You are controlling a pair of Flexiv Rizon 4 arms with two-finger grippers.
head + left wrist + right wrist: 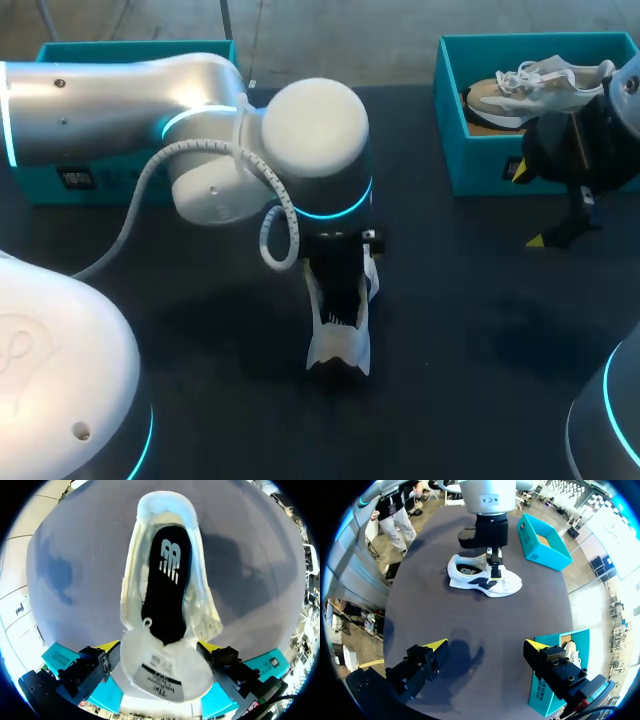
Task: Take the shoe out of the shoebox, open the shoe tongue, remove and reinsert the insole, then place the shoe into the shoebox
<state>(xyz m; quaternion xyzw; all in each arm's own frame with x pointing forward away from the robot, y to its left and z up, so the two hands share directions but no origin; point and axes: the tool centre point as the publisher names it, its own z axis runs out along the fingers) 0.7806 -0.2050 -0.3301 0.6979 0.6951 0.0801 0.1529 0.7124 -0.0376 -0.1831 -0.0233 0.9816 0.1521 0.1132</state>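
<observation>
A white shoe (338, 345) stands on the dark table at the middle, heel toward the front edge. My left gripper (340, 275) hangs straight over it. In the left wrist view the shoe (131, 587) lies open with its black insole (167, 590) flat inside, and the tongue (162, 667) is folded back between the open fingers of my left gripper (159, 649). In the right wrist view, the shoe (507, 585) lies on the table far ahead of my right gripper (485, 649), which is open, holds nothing and hangs over bare table. The right gripper (528, 205) is beside the right shoebox (450, 120).
The right teal shoebox (545, 690) holds a second, beige and white shoe (535, 85). A second teal box (100, 55) stands at the back left, mostly hidden behind my left arm; in the right wrist view this box (540, 542) lies past the shoe.
</observation>
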